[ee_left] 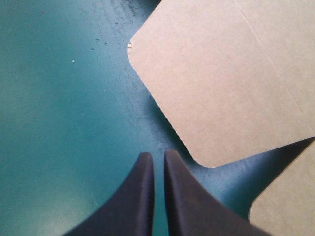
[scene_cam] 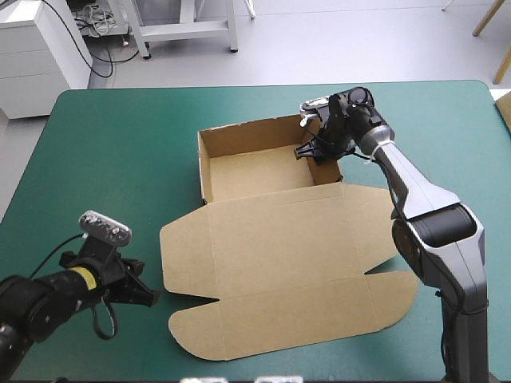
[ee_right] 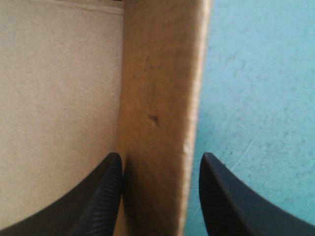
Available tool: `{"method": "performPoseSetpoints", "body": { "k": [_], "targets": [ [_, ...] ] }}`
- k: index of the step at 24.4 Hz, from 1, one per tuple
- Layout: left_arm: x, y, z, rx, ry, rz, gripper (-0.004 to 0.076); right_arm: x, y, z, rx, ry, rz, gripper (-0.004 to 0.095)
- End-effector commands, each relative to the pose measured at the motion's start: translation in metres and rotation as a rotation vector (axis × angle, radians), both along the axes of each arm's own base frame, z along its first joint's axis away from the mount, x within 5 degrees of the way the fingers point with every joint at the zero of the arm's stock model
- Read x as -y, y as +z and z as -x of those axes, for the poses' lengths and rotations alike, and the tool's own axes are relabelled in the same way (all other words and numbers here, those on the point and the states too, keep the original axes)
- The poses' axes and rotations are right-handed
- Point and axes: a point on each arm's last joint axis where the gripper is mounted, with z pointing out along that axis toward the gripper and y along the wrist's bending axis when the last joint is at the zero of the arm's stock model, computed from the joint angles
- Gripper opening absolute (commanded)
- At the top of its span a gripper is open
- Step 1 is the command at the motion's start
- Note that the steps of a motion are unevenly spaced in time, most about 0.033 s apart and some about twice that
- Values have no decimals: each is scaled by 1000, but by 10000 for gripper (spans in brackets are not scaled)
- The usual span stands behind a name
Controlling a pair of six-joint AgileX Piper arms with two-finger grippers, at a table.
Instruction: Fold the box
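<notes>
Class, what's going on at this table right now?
Two robot arms are folding a brown box on the teal-green table. The box is an open tray with its lid lying flat. The right gripper has its jaws open astride the tray's right wall. The left gripper, jaws shut, hangs over the table beside the lid's left flap.

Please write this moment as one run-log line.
brown cardboard box: open tray, lid flat | right pincer: open, astride right wall | left pincer: shut, beside rounded flap, apart
</notes>
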Motion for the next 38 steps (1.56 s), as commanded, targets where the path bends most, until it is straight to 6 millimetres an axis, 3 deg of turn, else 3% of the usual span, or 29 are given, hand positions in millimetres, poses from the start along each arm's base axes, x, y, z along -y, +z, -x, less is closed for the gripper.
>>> {"method": "performPoseSetpoints", "body": {
  "k": [1,4,9,12,14,15,16,18,22,24,25,30,38],
  "targets": [
    [-7,0,18,183,12,98,-8,6,33,2,106,5,-18,301],
    [-13,-9,31,234,41,151,-8,6,32,2,106,23,-9,-14],
    [-22,-25,49,270,81,192,-8,12,33,0,124,23,59,-22],
    [-24,-29,54,294,90,217,-8,38,32,-6,115,-16,86,-22],
    [-24,-28,54,296,90,217,-8,75,32,-12,95,-79,103,-22],
    [-24,-28,54,296,90,217,-8,110,32,-16,92,-146,109,-22],
    [-24,-28,54,296,90,217,-8,125,32,-17,90,-177,110,-22],
    [-24,-28,54,296,90,217,-8,197,32,-16,81,-329,118,-21],
    [-24,-28,54,296,90,217,-8,313,32,11,66,-575,126,-22],
    [-24,-28,54,296,90,217,-8,362,31,32,62,-691,103,-22],
    [-24,-28,54,296,90,217,-8,375,31,39,62,-724,88,-22],
    [-24,-28,54,296,90,217,-8,410,31,61,64,-818,56,-22],
    [-24,-28,54,296,90,217,-8,415,31,64,64,-825,58,28]
  ]
}}
